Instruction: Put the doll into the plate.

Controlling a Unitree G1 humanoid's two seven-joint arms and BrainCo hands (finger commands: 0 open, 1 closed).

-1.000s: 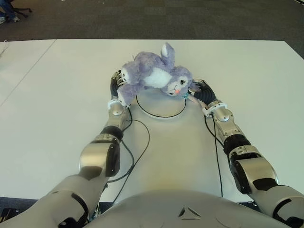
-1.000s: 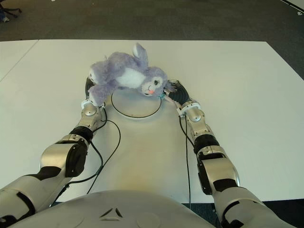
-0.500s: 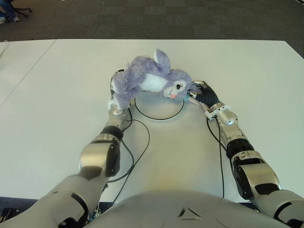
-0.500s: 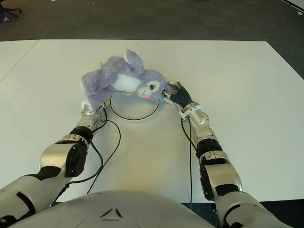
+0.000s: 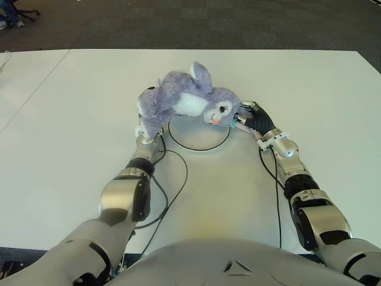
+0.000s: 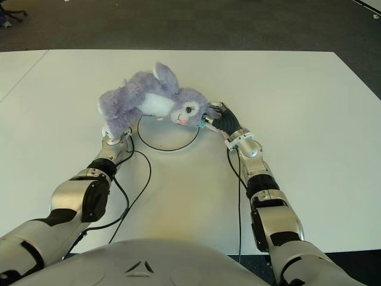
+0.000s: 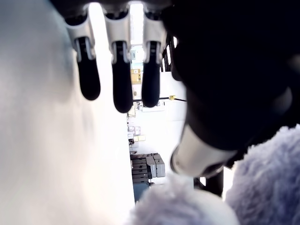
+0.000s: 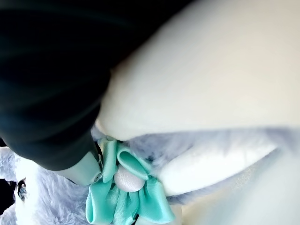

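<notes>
Head stereo pair looking down at shared table (image 5: 71, 119), wrist cameras close-up

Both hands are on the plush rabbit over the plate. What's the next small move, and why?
Probably open the right hand. The fluffy purple rabbit doll hangs between the left hand and the right hand, over the far rim of the round white plate, seemingly not yet resting in it.

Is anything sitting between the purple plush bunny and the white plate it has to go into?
Nothing visible. The purple plush bunny is held between the left hand and right hand, over the far rim of the round white plate, whose visible inside holds nothing.
</notes>
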